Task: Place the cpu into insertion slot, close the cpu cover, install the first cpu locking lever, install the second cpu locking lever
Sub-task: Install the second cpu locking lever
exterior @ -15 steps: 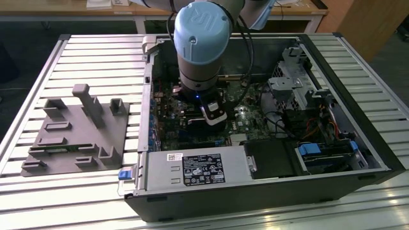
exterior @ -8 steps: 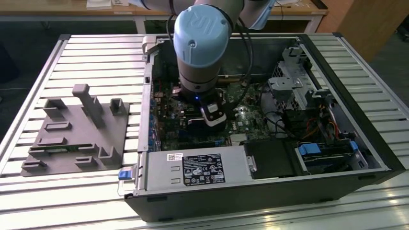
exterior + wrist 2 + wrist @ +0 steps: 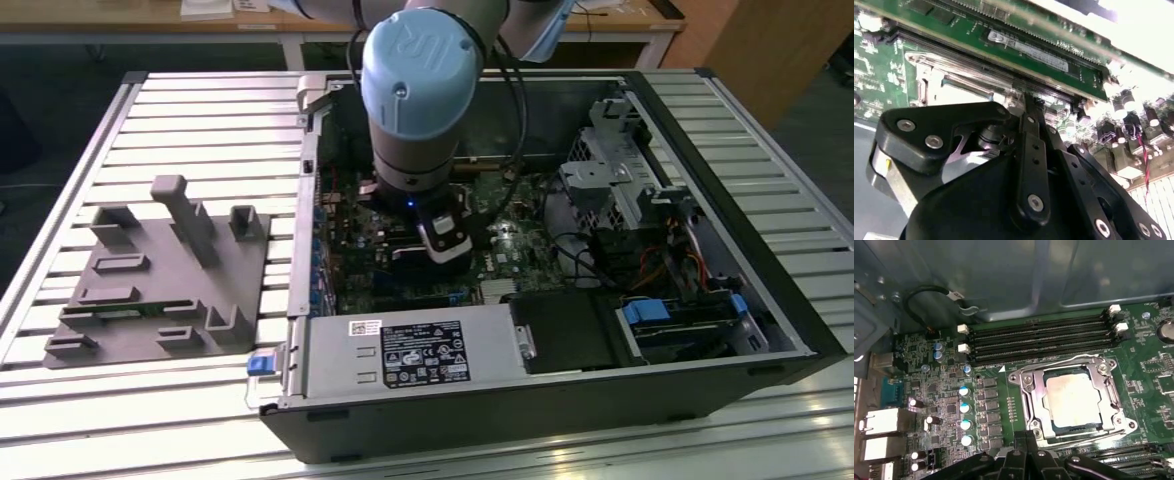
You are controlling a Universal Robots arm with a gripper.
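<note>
Arm reaches down into the open computer case (image 3: pixel 747 300), which lies on the slatted bench (image 3: pixel 200 130) — pincer (image 3: pixel 445 250) low over the green motherboard (image 3: pixel 1149 365), just beside the socket.

First wrist view: the cpu (image 3: pixel 1074 399) sits flat in the insertion slot (image 3: pixel 1021 377), pale top showing through the window of the cpu cover (image 3: pixel 1032 399). The cover lies down over the chip, so placing and closing look done. Thin wire locking levers (image 3: pixel 1054 358) run along the socket's edges; whether either is hooked under its catch I cannot tell.

Pincer fingers (image 3: pixel 1026 450) look pressed together, tips at the socket's near edge, close to the lever wire (image 3: pixel 1089 441) running there. Second wrist view shows the same: the black finger (image 3: pixel 1029 120) narrows to a point against the silver frame (image 3: pixel 961 82), beside the memory slots (image 3: pixel 1039 337). Nothing visibly pinched between the tips.

Judgement: step in hand is the first locking lever. The next move calls for pushing the wire down and sideways under its hook, tips kept off the chip and the small capacitors (image 3: pixel 965 416) nearby.

Grey fixture block (image 3: pixel 160 280) sits well apart on the bench.
</note>
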